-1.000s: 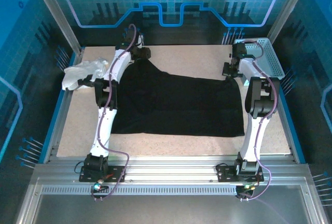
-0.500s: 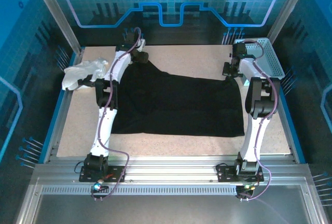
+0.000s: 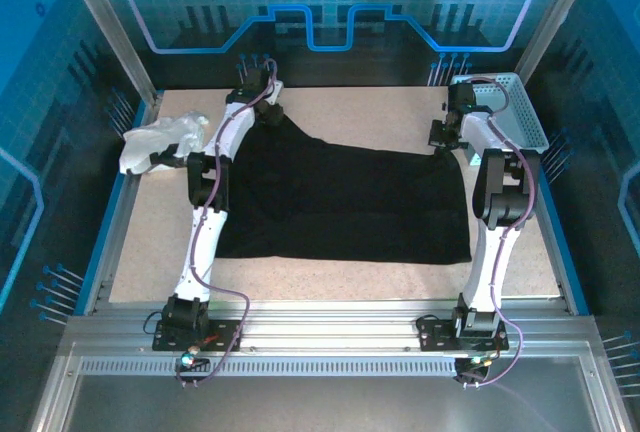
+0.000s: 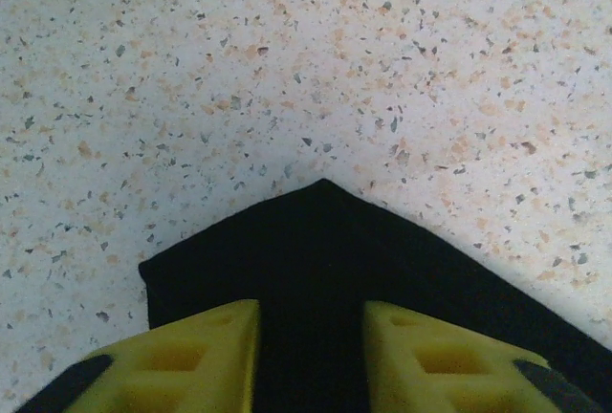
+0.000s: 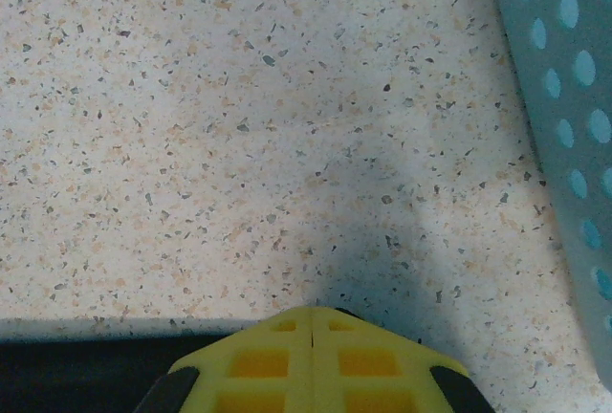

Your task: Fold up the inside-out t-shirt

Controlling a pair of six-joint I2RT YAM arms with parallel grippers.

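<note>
The inside-out t-shirt [image 3: 340, 202], plain black, lies spread flat across the middle of the speckled table. Its far left corner [image 4: 325, 241] comes to a point. My left gripper [image 3: 266, 112] stands over that point, its yellow fingers [image 4: 191, 356] apart with black cloth lying in the gap between them [image 4: 311, 322]. At the shirt's far right corner my right gripper [image 3: 438, 144] is shut. In the right wrist view its fingers [image 5: 314, 322] meet with a sliver of black at their tips, and the shirt's edge [image 5: 76, 375] runs off to the left.
A crumpled white plastic bag [image 3: 160, 140] lies at the table's left edge, beside the left arm's elbow. A pale blue perforated basket [image 3: 515, 112] stands at the back right, its wall [image 5: 574, 145] close to the right gripper. Bare table runs along the back.
The left gripper has come down toward the shirt's far left corner, and its fingers have drawn closer together. The right arm and the shirt's body have stayed put.
</note>
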